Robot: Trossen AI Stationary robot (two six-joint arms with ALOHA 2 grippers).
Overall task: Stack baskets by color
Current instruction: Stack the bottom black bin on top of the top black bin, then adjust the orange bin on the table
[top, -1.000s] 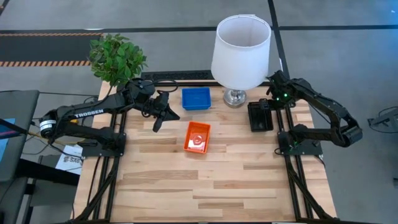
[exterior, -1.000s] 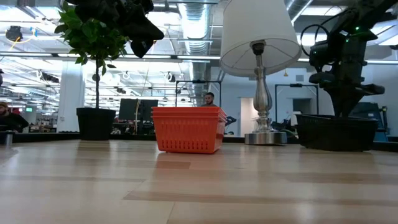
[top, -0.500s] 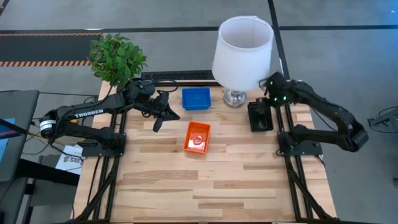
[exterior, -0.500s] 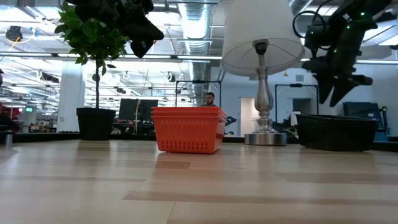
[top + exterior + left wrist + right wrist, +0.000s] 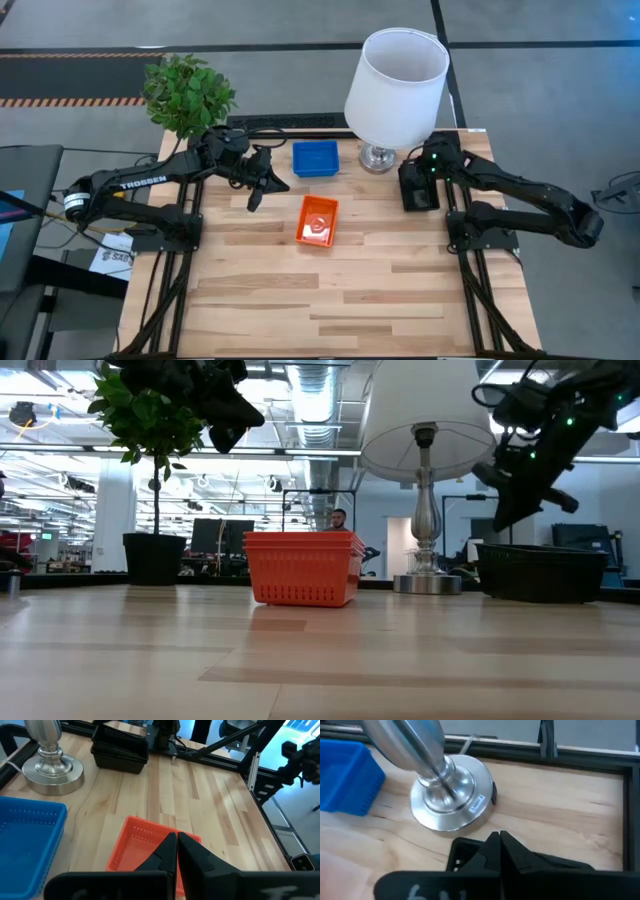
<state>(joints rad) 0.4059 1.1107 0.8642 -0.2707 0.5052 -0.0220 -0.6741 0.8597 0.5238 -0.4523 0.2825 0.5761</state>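
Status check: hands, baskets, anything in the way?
Left hand shut, empty, raised left of blue basket. Right hand shut, empty, above black baskets. Orange basket mid-table. Lamp close beside right arm.

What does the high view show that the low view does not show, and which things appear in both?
Only the high view shows the blue baskets and that the black baskets lie beside the lamp base. Only the low view shows the room behind the table, with a person there. Both show the red-orange baskets, the plant, the lamp and the shut right gripper above the black baskets.
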